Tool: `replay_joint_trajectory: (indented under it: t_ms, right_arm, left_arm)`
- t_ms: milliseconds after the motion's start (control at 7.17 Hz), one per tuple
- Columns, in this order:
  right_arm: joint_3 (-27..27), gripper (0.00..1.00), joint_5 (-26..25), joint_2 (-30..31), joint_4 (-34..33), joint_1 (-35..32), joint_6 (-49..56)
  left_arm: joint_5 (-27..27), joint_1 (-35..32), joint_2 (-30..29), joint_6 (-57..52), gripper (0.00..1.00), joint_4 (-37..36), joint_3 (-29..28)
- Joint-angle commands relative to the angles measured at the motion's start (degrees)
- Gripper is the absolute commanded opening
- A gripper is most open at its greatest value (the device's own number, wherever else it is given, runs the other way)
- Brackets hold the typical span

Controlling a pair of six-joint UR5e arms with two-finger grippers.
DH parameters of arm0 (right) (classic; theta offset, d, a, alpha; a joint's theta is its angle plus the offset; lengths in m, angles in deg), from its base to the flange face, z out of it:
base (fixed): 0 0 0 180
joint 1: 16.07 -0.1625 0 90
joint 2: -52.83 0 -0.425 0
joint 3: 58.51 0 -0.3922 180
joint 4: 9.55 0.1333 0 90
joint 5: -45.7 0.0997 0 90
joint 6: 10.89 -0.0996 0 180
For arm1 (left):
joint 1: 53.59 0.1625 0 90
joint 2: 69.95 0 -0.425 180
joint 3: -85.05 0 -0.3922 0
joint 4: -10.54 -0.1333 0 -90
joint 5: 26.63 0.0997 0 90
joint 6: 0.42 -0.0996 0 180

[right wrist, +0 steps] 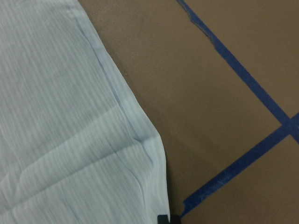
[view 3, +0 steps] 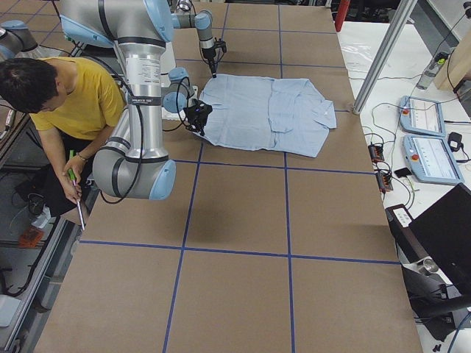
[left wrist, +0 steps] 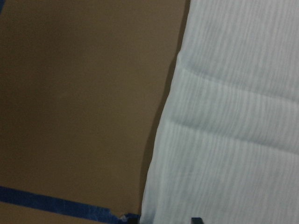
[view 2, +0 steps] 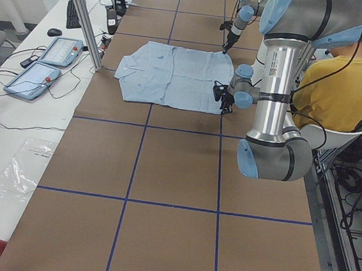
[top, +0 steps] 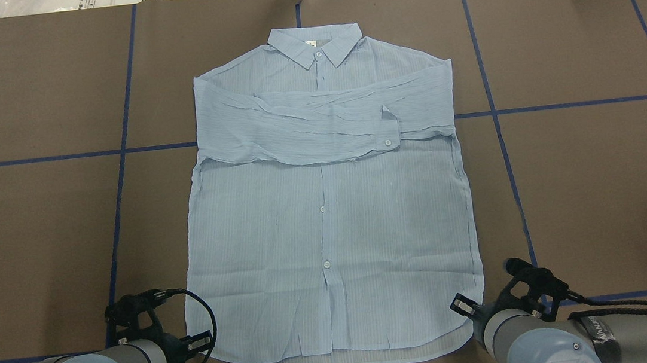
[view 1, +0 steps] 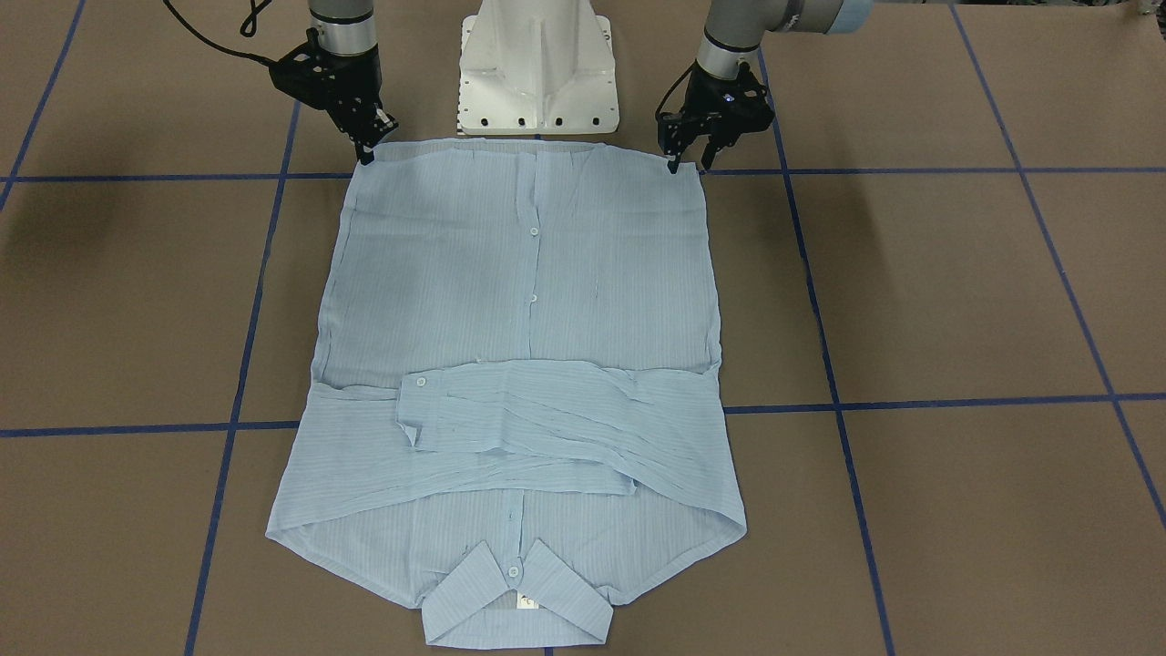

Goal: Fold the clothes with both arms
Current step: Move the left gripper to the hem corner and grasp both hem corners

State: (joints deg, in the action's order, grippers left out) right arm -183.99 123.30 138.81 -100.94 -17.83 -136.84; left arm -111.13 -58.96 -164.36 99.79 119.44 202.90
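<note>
The left gripper (view 1: 689,167) stands at the near edge of the bench (top: 589,189) with its jaws apart, at one hem corner of the shirt (top: 327,217). The shirt lies flat mid-bench, buttons up, hem toward the near edge, collar toward the far edge, sleeves folded across the chest. The right gripper (view 1: 366,155) touches the other hem corner; I cannot tell how its jaws stand.

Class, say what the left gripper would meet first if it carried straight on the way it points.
Likely the shirt at its hem corner, with the table right beneath. The left gripper points down there, though its height is unclear.
</note>
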Motion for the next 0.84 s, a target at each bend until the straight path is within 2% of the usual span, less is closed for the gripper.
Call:
replay_joint_trajectory:
  t_ms: [0, 279, 697]
  right_arm:
    - [0.1, 0.00, 0.0, 0.1, 0.1, 0.0, 0.0]
    - [-0.6, 0.00, 0.0, 0.6, 0.2, -0.6, 0.0]
    - [-4.0, 0.00, -0.1, 3.9, 0.0, -1.0, 1.3]
  left_arm:
    - [0.0, 0.0, -0.1, 0.1, 0.00, 0.0, 0.2]
    - [-0.3, -0.3, -0.2, 0.1, 0.00, 0.0, 3.8]
    - [-0.7, -0.8, 0.3, 0.3, 0.00, -0.1, 12.4]
